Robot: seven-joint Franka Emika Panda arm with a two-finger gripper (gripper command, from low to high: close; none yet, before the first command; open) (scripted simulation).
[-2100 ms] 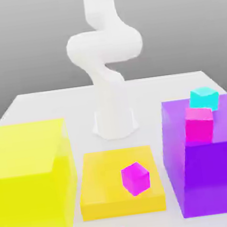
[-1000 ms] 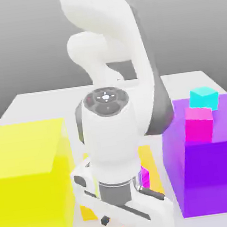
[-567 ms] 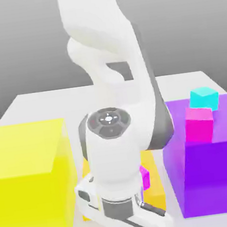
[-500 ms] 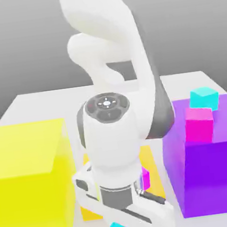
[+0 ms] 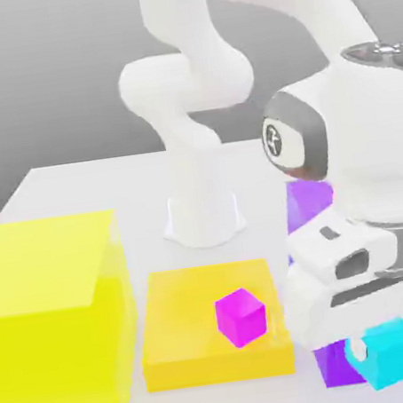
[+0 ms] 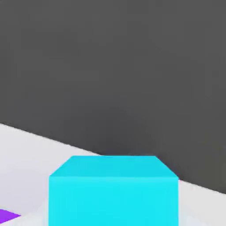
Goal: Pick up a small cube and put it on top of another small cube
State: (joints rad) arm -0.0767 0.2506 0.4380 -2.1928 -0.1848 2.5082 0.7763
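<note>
A small cyan cube hangs in the air low at the exterior view's right, in front of the purple block. My gripper is shut on this small cube, with the white hand right above it. In the hand view the same cube sits close up between the jaws. Two other small cubes are hidden behind my hand and wrist.
A big yellow block stands at the exterior view's left. A low yellow block in the middle carries a small magenta cube. The arm's base stands behind it on the white table.
The gripper closed on the cyan cube at the front middle. It then lifted the cube and swung to the exterior view's right, in front of the purple block.
</note>
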